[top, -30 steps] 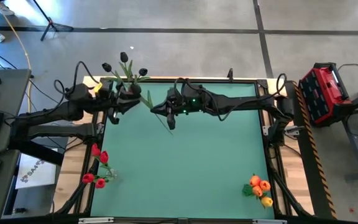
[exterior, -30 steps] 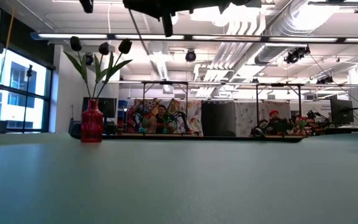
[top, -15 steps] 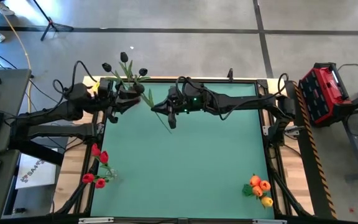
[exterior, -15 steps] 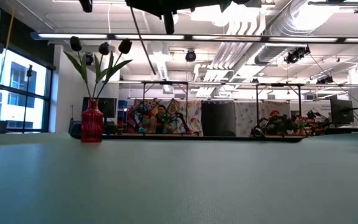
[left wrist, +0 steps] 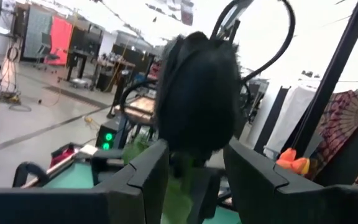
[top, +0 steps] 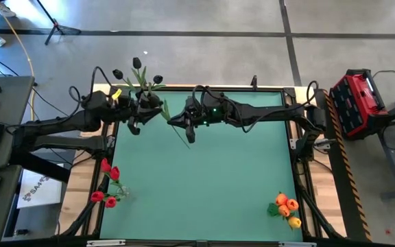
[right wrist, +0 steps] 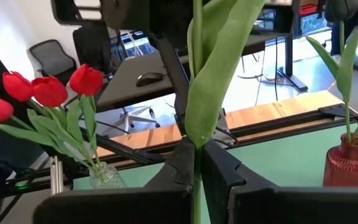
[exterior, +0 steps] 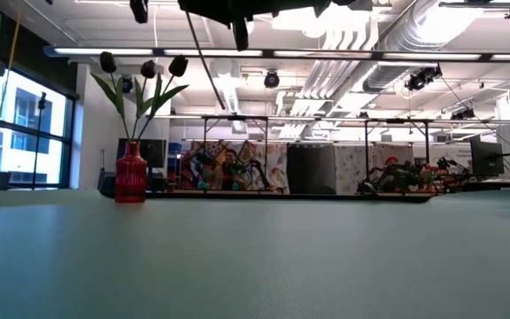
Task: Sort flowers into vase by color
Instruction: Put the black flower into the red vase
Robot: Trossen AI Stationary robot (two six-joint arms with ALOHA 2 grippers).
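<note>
My right gripper (top: 187,130) is shut on the green stem of a black flower (left wrist: 197,93), held high over the table's far part. My left gripper (top: 149,111) is open. Its fingers (left wrist: 148,177) stand on either side of the stem below the flower's black head, which fills the left wrist view. A red vase (exterior: 131,174) at the far left stands on its base and holds three black flowers (exterior: 142,69). A clear vase (right wrist: 106,177) at the left edge holds red flowers (top: 107,184). Orange flowers (top: 286,209) stand at the near right. My left gripper has the black head just above its fingers, behind the tips; whether they touch it, I cannot tell. My right gripper pinches the stem (right wrist: 196,134) and a leaf wrapped round it between its two fingers, coming level from the table's right, across the stem. The flower is lifted clear and tilted, its head toward the far left and its lower stem end (top: 188,143) hanging free.
The green table top (top: 211,185) lies bare between the vases. A keyboard and mouse are on a desk at the left, and a red case (top: 358,103) stands beyond the right edge. Wooden rails frame the table.
My left gripper has moved toward the table's right, closer to the flower that my right gripper holds. The right gripper and the flower have stayed where they were.
</note>
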